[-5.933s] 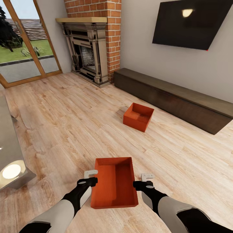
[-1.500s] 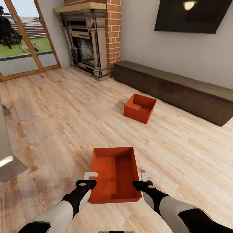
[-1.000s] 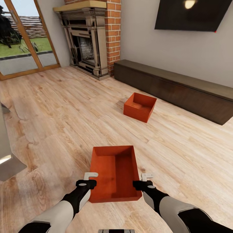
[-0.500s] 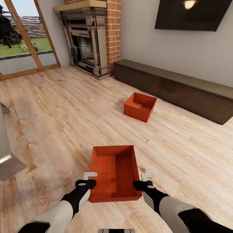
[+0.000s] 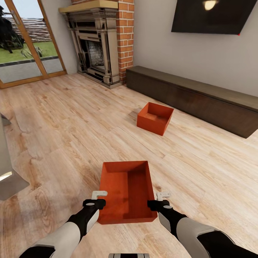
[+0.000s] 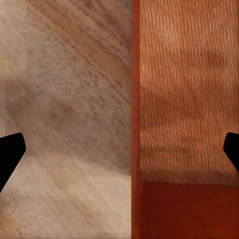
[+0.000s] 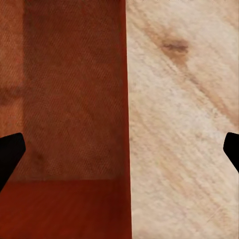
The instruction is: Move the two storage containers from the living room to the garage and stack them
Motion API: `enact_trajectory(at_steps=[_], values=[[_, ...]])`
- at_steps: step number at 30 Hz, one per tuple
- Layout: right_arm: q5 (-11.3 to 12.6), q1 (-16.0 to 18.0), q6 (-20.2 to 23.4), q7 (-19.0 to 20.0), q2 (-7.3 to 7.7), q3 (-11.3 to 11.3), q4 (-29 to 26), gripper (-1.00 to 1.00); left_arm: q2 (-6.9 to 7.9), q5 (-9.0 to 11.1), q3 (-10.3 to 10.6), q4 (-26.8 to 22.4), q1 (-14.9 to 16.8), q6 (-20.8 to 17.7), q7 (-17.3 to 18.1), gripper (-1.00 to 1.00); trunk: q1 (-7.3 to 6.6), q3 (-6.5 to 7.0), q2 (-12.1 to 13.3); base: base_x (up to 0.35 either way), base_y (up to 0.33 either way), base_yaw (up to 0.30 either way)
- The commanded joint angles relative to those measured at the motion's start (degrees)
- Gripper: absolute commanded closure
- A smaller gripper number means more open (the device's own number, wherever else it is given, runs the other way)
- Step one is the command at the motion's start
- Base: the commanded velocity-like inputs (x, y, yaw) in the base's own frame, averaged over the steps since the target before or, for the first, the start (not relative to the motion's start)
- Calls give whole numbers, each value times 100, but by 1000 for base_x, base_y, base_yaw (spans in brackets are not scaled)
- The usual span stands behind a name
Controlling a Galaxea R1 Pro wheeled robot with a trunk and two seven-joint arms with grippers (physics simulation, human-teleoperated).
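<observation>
Orange-red near container [image 5: 127, 191] between both arms; left fingers [image 6: 11, 152], right fingers [image 7: 10, 154] spread, straddling its walls.

The light wood-plank floor [image 5: 71, 136] carries two orange-red open-top containers. The near container [image 5: 126, 191] rests on the planks close to the robot. The far container [image 5: 154, 118] sits near the long dark low bench [image 5: 200, 102], which also stands on the floor.

Near container [image 5: 127, 191] between both claws on plank floor [image 5: 64, 132], second container [image 5: 154, 118] ahead before bench [image 5: 200, 100]
</observation>
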State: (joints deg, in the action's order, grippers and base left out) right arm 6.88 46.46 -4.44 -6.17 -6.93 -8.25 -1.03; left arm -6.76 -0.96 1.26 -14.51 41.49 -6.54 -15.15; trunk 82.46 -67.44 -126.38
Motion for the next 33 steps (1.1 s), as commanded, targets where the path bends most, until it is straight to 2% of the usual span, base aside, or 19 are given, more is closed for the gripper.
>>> enact_trajectory(at_steps=[1, 10, 29, 33], values=[[60, 3, -21, -16, -2, -51, 7, -100, 0, -10, 14, -14, 0, -43, -23, -100, -1, -4, -1, 35, 5, 0], [60, 3, -22, -9, -6, -54, 7, -100, 3, -10, 10, -24, -1, -42, -23, -100, -1, -4, -1, 131, 44, 0], [67, 3, -25, -16, 7, -54, 7, -100, 0, 10, 6, 29, 0, -33, -40, -100, -1, -4, -1, 5, 1, 0], [67, 3, -22, -16, 7, -54, 7, -100, -9, 123, 6, 36, -1, -30, -41, -100, -1, -4, -1, 0, 0, 0]])
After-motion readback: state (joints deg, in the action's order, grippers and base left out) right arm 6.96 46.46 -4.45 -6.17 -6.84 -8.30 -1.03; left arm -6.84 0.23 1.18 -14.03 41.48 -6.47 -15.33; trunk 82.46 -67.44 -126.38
